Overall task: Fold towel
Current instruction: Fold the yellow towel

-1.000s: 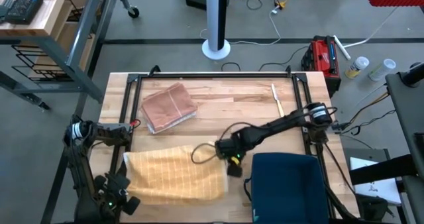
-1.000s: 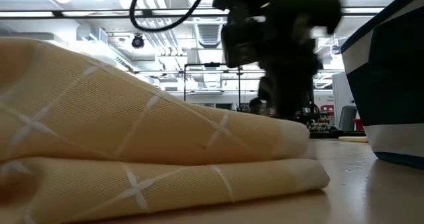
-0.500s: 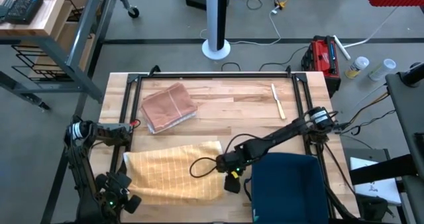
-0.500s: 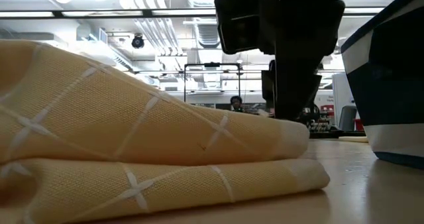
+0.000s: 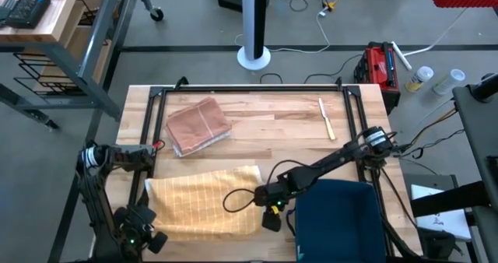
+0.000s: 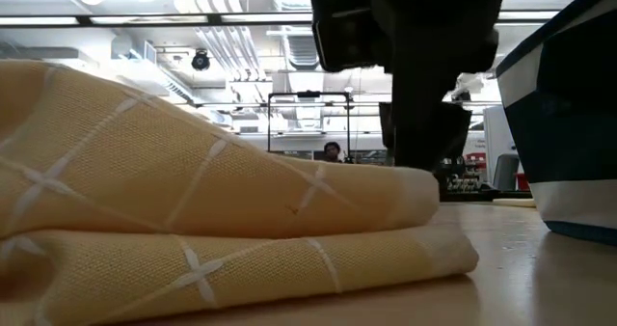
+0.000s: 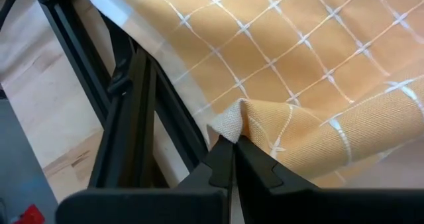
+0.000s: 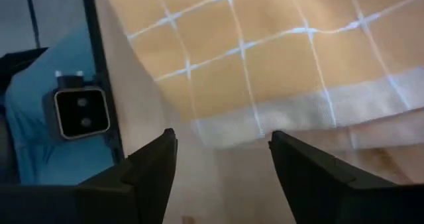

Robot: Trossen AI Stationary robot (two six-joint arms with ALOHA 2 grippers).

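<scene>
The yellow checked towel lies folded over on the near left part of the table; the low view shows two layers stacked. My left gripper is at the towel's near left corner, shut on it. My right gripper hovers at the towel's right edge near the front. In the right wrist view it is open, and the towel's pale hem lies beyond the fingertips, with nothing between them. My left gripper pinches a corner of the towel between its two fingertips, at the near left end. The cloth bunches into a small peak there. One layer or several, I cannot tell. The remaining cloth lies slack on the table.
A folded pinkish-brown cloth lies at the far left. A light stick lies at the far right. A dark blue bin stands at the near right, close beside my right gripper. A black frame borders the table.
My right gripper has moved toward the table's near edge along the towel's right side, staying at about the same height. The towel has stayed folded and nearly still.
</scene>
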